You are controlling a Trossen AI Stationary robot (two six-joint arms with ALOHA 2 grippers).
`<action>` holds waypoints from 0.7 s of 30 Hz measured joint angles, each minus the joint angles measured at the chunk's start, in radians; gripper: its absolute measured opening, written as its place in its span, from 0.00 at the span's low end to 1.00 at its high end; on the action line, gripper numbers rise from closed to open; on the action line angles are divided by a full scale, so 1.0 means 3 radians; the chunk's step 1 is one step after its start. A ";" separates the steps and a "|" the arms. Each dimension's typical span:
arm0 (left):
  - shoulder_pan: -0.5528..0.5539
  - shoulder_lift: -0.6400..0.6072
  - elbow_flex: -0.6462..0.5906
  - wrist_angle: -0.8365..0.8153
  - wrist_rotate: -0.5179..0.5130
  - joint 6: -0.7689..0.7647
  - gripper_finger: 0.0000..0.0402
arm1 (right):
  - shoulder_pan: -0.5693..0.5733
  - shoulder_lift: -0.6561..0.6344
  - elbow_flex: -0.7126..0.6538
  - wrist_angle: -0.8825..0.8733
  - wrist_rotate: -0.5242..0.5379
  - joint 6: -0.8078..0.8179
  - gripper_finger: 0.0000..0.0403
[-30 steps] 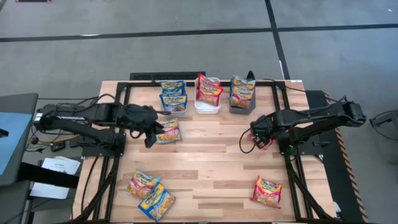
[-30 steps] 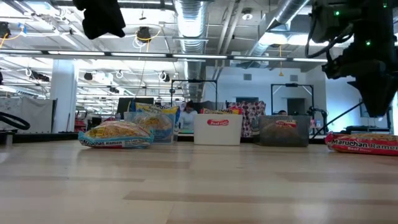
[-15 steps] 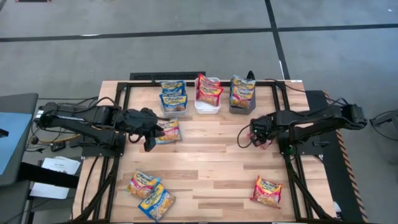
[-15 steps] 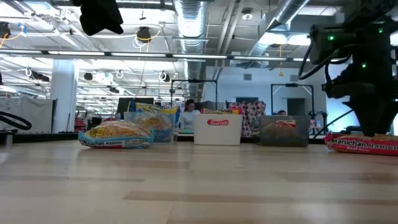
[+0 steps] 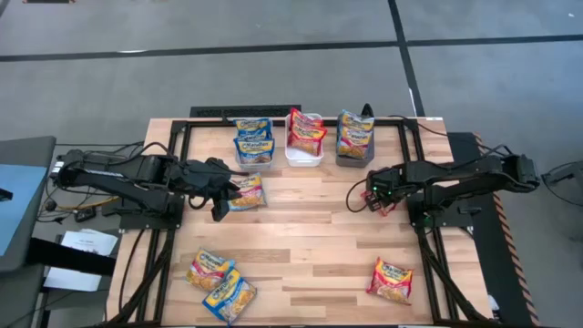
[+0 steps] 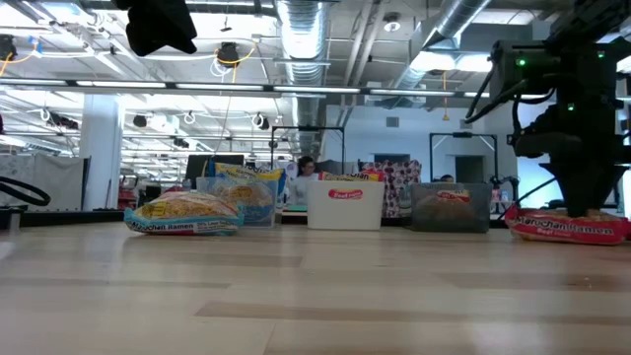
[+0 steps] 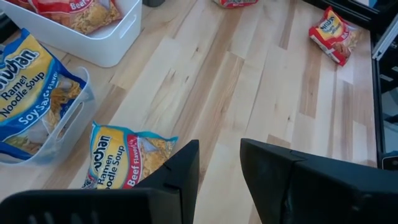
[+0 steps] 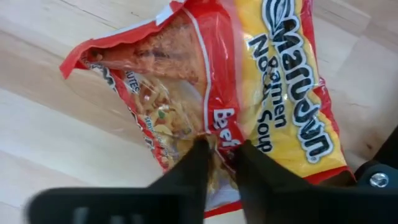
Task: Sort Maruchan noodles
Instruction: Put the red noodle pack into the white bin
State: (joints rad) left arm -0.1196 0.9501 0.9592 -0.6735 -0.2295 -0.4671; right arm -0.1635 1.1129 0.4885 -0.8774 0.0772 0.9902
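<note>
The right end effector (image 8: 217, 163) is down on the wooden worktop (image 5: 310, 228), its fingers pinching a fold of a red-and-yellow plastic Maruchan beef noodle packet (image 8: 249, 93). The left end effector (image 7: 219, 163), fingers parted and empty, hangs above a blue-and-yellow noodle packet (image 7: 121, 158) lying beside the clear plastic bin (image 7: 78, 118).

Centre of the high view: your widest open lane on the table (image 5: 310, 237) | upper edge: three bins (image 5: 303, 155) block it | lower left: two packets (image 5: 221, 282) | lower right: one packet (image 5: 391, 279) | left gripper (image 5: 220, 193) and right gripper (image 5: 378, 194) crowd mid-height sides.
</note>
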 joint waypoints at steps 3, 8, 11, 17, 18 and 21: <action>0.0000 0.0000 0.0000 -0.0001 0.0000 -0.0003 0.26 | 0.0000 0.0001 0.0000 0.0000 0.0003 0.0008 0.09; 0.0000 0.0000 0.0000 -0.0003 0.0000 -0.0003 0.26 | 0.0000 0.0021 0.0049 -0.0045 0.0001 -0.0101 0.03; 0.0000 0.0000 0.0000 -0.0003 0.0000 -0.0003 0.26 | 0.0026 0.0036 0.0187 -0.0184 0.0022 -0.0189 0.02; 0.0000 0.0000 0.0000 -0.0004 0.0001 -0.0003 0.26 | 0.0263 0.0037 0.0487 -0.0238 0.0200 -0.0275 0.01; 0.0000 0.0001 0.0001 -0.0003 0.0001 -0.0003 0.26 | 0.0316 0.0036 0.0531 -0.0254 0.0221 -0.0277 0.01; 0.0000 0.0001 0.0001 -0.0004 0.0001 -0.0003 0.26 | 0.0466 0.0033 0.0667 -0.0255 0.0347 -0.0321 0.01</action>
State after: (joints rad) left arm -0.1196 0.9504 0.9596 -0.6746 -0.2291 -0.4679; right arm -0.0238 1.1229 0.6886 -0.9538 0.1814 0.8939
